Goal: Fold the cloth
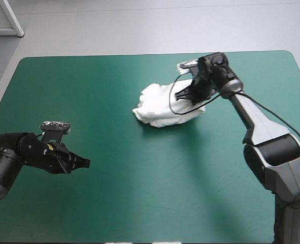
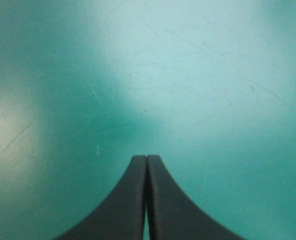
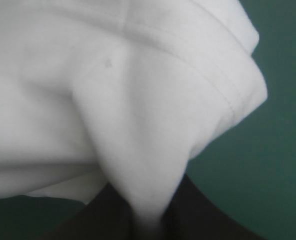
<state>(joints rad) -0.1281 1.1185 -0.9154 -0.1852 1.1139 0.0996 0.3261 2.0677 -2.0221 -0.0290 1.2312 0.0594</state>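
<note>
The white T-shirt is held up above the teal-green bench (image 1: 139, 203), a crumpled bundle right of centre, toward the far edge. The right arm reaches over it, wrist bent down. The right claw (image 1: 182, 95) pinches a cloth fold, which hides the fingertips. The left claw (image 1: 84, 162) is clenched empty, low over bare cover, well apart.

The T-shirt (image 1: 157, 108) is plain white, the cover (image 1: 139, 198) plain teal-green. The left gripper (image 1: 86, 162) at 8 o'clock and the right gripper (image 1: 180, 95) at 1 o'clock are black.
</note>
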